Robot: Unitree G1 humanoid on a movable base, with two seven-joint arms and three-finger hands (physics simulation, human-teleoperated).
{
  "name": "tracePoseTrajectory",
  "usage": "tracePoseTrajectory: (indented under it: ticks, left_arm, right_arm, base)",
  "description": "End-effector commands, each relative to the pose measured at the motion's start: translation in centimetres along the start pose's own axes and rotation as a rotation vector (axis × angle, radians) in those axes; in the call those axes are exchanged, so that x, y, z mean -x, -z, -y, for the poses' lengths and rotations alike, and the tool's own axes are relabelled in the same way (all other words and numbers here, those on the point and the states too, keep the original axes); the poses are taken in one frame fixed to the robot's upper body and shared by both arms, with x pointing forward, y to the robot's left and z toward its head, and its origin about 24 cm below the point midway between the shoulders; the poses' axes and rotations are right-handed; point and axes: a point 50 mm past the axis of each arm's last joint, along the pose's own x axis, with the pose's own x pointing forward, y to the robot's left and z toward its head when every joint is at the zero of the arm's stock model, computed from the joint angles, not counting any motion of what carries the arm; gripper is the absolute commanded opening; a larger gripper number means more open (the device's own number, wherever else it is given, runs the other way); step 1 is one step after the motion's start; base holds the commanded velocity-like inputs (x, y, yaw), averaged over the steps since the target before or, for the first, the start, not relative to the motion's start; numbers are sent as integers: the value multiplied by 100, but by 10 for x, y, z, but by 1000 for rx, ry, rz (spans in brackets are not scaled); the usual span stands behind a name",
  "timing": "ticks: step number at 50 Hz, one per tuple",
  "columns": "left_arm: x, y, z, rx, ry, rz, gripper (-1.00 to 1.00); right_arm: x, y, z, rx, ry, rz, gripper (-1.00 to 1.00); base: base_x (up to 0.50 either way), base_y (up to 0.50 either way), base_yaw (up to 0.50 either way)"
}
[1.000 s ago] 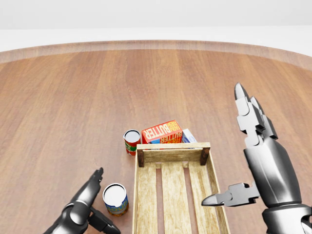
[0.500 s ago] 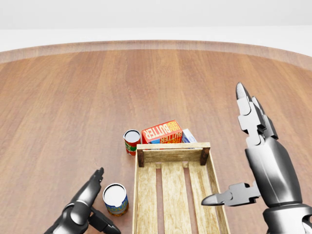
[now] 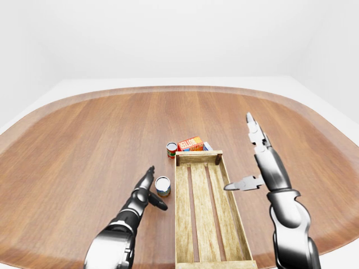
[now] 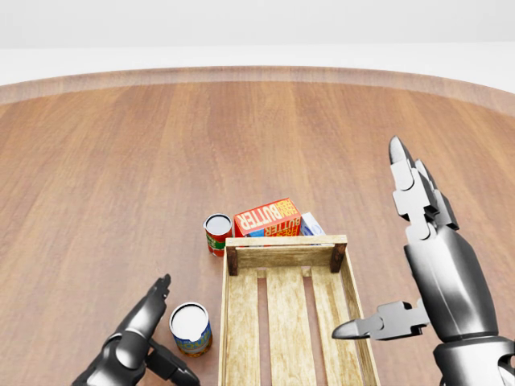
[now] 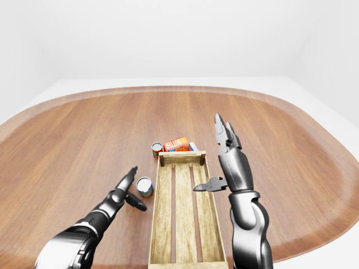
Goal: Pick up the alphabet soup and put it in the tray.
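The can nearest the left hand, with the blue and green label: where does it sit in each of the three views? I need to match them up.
Head view: can at lower left, just left of the wooden tray, right of the left hand.
Left-eye view: can left of centre, against the tray's left side.
Right-eye view: can left of centre, lower half.
Shared landmark: the butter box beyond the tray's top end.
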Motion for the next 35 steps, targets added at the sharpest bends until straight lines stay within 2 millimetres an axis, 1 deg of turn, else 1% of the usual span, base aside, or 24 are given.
tracePoseTrajectory:
  ticks: [1, 15, 35]
  left_arm:
    - [0, 0, -1, -7, -8, 0, 100]
    - [0, -1, -3, 2, -23, 1, 100]
    - [0, -2, -2, -12, -14, 5, 100]
  right_arm:
    - [0, 0, 0, 2, -1, 0, 100]
    - [1, -1, 0, 2, -2, 1, 100]
    - [0, 1, -2, 2, -7, -5, 100]
  base:
    - [0, 0, 0]
    - [0, 0, 0]
    - [0, 0, 0]
